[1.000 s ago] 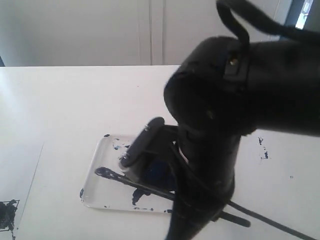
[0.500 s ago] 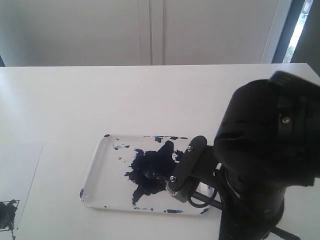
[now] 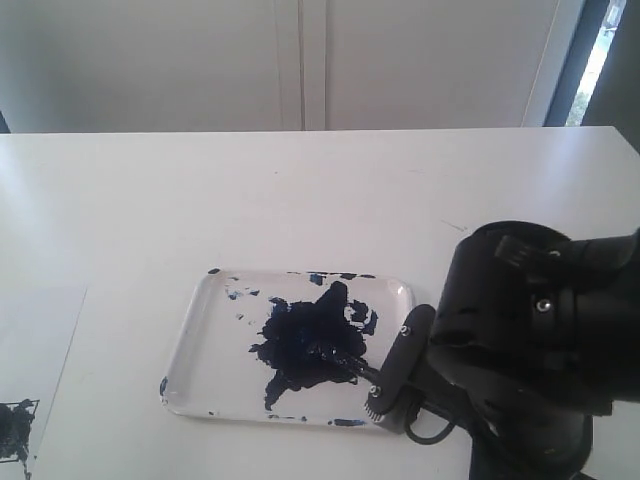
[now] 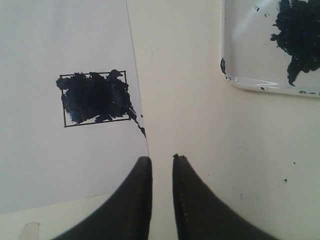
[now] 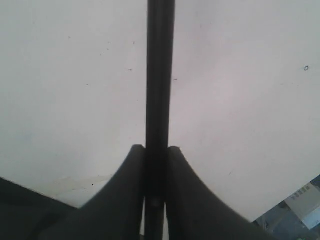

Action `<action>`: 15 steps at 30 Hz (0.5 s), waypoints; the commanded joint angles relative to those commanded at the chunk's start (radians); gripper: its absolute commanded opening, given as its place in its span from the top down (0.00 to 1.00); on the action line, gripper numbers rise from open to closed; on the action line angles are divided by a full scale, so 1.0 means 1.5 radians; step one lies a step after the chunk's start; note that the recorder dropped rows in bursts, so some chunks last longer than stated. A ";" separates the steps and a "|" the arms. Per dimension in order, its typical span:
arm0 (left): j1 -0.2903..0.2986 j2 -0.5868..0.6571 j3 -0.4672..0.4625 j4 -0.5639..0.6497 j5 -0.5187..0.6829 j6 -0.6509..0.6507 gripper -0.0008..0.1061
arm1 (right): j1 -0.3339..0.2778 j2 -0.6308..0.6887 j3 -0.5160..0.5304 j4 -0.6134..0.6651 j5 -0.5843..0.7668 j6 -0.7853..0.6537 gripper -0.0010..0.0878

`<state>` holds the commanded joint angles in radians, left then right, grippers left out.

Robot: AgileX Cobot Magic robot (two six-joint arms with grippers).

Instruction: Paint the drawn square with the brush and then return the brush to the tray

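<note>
1. While the brush (image 5: 159, 75) is pinched by its black handle between the fingers of the right gripper (image 5: 156, 148), its far end is seen in the exterior view over the dark paint blotch (image 3: 300, 345) inside the tray (image 3: 200, 345); whether the tip touches the paint cannot be told.
2. The tray is set on the white table (image 3: 300, 190), and paint specks are scattered along its rim.
3. The drawn square (image 4: 95, 98) is found on the white paper (image 4: 50, 45), beside the tray and apart from it. It is mostly filled with blotchy dark paint, and a streak is carried past one corner toward the paper's edge.
4. The left gripper (image 4: 161, 160) is held above the paper's edge, its fingers fully closed, and nothing is gripped.
</note>
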<state>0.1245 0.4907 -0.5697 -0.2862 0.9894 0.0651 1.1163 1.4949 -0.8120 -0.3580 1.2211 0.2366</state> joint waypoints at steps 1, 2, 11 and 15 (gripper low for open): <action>0.000 -0.001 0.000 0.000 0.001 0.000 0.79 | 0.000 0.005 0.000 0.000 0.000 0.000 0.83; 0.000 -0.002 0.000 -0.001 0.003 0.000 0.79 | 0.000 0.008 0.000 0.000 0.000 0.000 0.78; 0.000 -0.006 0.000 -0.004 0.007 0.001 0.79 | 0.000 0.012 -0.001 -0.036 0.000 0.023 0.56; -0.001 -0.032 0.000 -0.027 0.019 0.009 0.83 | 0.000 -0.007 -0.017 -0.049 0.000 0.024 0.56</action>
<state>0.1231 0.4429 -0.5697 -0.3266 1.0178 0.0780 1.1163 1.4842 -0.8372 -0.4316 1.2211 0.2732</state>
